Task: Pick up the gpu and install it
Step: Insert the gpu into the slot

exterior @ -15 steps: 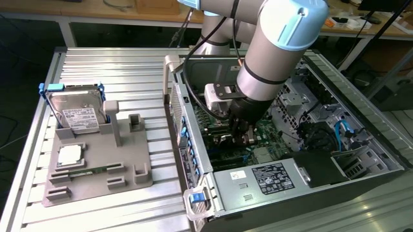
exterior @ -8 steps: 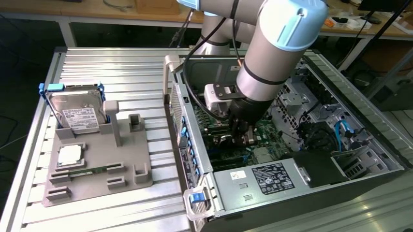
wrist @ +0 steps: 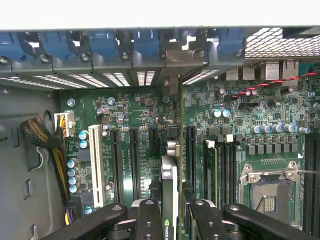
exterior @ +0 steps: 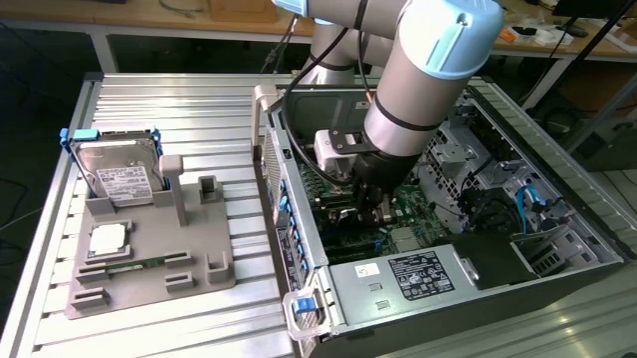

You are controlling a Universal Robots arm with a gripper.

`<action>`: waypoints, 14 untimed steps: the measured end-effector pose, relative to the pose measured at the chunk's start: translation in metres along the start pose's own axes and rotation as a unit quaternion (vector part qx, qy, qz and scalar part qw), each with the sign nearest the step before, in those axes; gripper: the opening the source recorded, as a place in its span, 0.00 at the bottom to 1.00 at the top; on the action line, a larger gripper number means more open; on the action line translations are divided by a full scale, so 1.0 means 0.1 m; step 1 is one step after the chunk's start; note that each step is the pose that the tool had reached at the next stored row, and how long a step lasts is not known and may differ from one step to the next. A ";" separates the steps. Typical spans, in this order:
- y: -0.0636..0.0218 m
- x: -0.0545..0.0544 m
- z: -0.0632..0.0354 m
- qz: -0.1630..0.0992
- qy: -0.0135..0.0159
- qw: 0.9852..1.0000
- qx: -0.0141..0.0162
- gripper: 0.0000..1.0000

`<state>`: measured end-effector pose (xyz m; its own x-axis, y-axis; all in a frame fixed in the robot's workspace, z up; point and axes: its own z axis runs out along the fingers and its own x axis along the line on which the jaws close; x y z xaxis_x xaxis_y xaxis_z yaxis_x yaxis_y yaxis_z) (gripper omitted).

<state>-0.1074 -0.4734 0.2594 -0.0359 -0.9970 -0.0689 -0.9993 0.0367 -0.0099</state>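
The gpu (wrist: pixel 170 187) stands edge-on, a thin card with a green logo on its upper edge. It sits upright over a slot of the green motherboard (wrist: pixel 135 115), between the black expansion slots. Its far end reaches the rear slot openings of the case. My gripper (wrist: pixel 172 220) is shut on the gpu, one black finger pressing on each face. In the exterior view the gripper (exterior: pixel 368 209) reaches straight down into the open computer case (exterior: pixel 557 186), low over the motherboard.
Blue slot latches (wrist: pixel 145 42) line the case's rear wall. A white slot (wrist: pixel 96 165), a braided cable (wrist: pixel 42 135) and the processor socket (wrist: pixel 267 187) flank the card. Outside the case, a grey fixture (exterior: pixel 149 261) carries a hard drive in a blue frame (exterior: pixel 118 175).
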 end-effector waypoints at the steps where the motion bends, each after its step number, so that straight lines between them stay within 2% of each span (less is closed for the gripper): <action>1: 0.001 0.00 0.005 0.000 0.000 1.000 0.000 0.27; 14: 0.021 0.01 0.088 0.000 0.000 1.000 0.000 0.27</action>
<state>-0.1095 -0.4734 0.2506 -0.0360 -0.9970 -0.0683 -0.9993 0.0367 -0.0099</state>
